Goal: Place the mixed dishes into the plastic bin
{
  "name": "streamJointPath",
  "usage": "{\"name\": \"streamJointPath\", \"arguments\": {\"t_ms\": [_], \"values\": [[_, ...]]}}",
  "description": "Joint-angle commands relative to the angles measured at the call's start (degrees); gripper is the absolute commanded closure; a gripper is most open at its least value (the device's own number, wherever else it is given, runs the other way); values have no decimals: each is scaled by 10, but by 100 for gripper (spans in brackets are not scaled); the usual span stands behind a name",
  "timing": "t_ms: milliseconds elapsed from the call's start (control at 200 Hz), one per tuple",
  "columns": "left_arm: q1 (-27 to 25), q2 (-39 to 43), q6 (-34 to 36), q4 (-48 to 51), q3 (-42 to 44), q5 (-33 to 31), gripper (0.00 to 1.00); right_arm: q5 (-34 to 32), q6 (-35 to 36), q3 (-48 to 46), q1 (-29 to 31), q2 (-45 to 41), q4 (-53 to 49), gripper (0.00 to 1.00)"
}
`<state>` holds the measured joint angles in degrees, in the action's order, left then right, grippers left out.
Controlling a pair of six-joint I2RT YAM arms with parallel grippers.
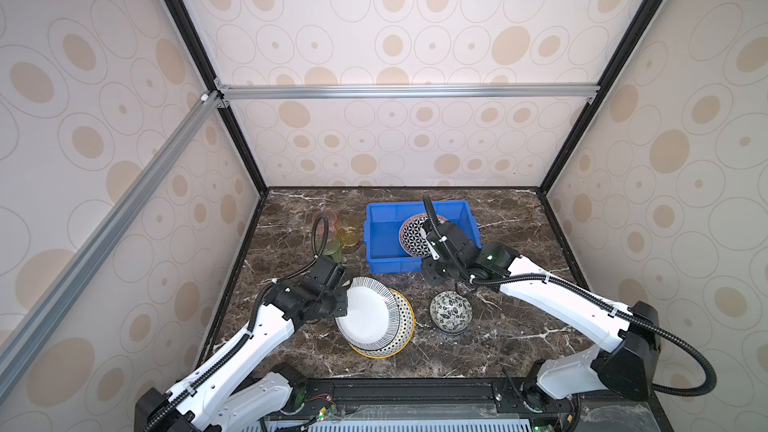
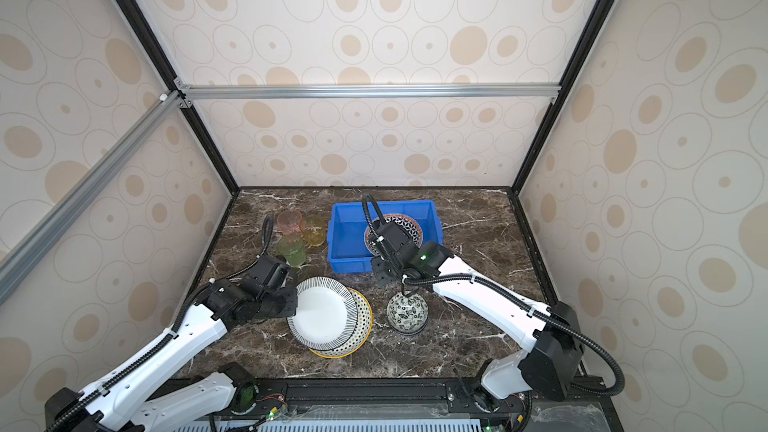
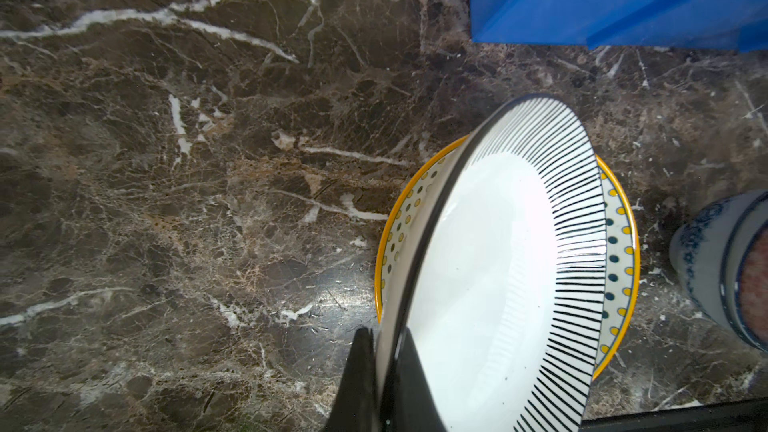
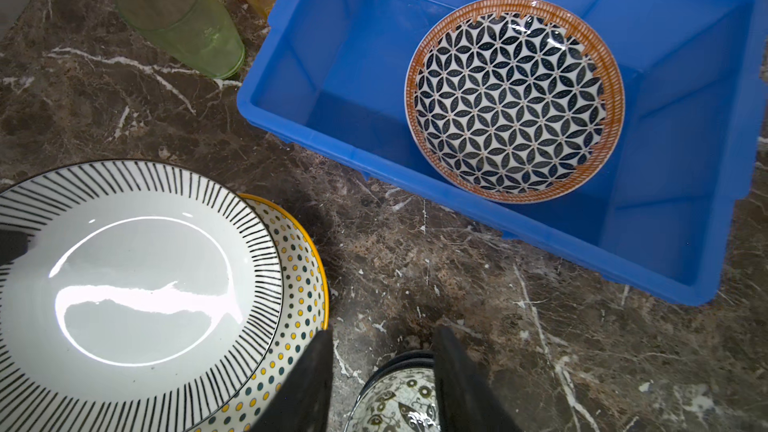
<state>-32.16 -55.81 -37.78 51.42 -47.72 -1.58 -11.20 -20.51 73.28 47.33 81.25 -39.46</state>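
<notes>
While left end effector (image 3: 386, 333) pinches striped plate (image 3: 490, 263) rim, right end effector (image 4: 384, 332) gapes.

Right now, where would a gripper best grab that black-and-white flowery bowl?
By its rim, from above. The floral bowl sits upright, mouth open, probably too wide to span, so one finger should go inside the thin wall and one outside. The right gripper hangs over its rim nearest the bin, jaws apart.
</notes>
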Motion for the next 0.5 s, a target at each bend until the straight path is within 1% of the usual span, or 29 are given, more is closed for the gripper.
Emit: {"name": "streamJointPath", "arguments": {"t_ms": [0,270,495], "values": [[-1,12,6,-9,-58,4,100,-2,0,-11,-23,-20,-5,57],[-1,-7,25,-22,-116,23,100,22,-3,-30,-67,-51,8,54],[-1,-49,47,-45,-179,42,100,42,-5,-40,-94,-62,13,54]]}}
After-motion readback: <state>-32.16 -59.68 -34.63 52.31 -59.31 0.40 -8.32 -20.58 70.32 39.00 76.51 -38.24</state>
